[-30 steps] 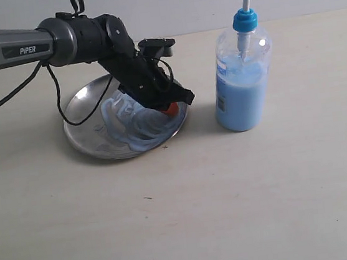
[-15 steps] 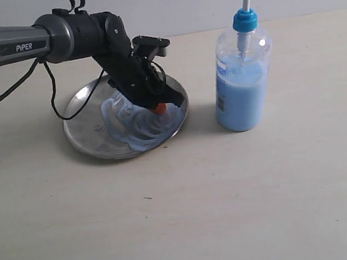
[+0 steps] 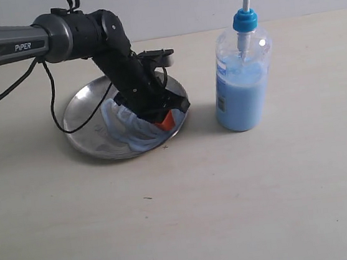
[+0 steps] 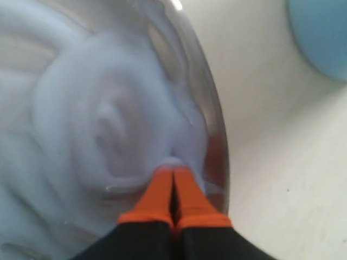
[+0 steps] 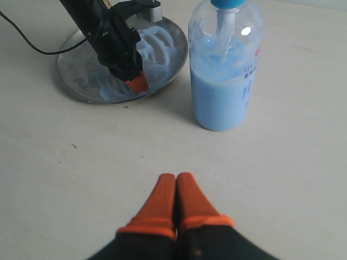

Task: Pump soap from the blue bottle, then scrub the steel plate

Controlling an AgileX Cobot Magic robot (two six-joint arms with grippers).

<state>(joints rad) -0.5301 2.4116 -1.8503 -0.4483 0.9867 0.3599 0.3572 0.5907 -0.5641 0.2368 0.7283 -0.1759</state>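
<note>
My left hand [image 4: 173,176], fingers together, tips in soap [image 4: 103,124] near steel plate [image 3: 79,119] rim; right hand [image 5: 176,184] closed, empty.

Worktop [image 3: 233,211]: pale cream-beige, matte, with faint grain streaks running lengthwise. It fills nearly all I can see, except in my left wrist view.

Flaws noted: one short dark mark [image 3: 147,198] out in the open near stretch, and my right wrist view picks up a second small dark fleck [image 5: 126,106].

Wall [image 3: 165,5]: plain, pale grey-white, unmarked, standing directly behind the worktop. The seam between them runs straight across and rises slightly to the right in the exterior view.

Light: soft and even. Shadows on the surface are pale and blurred at their edges.
</note>
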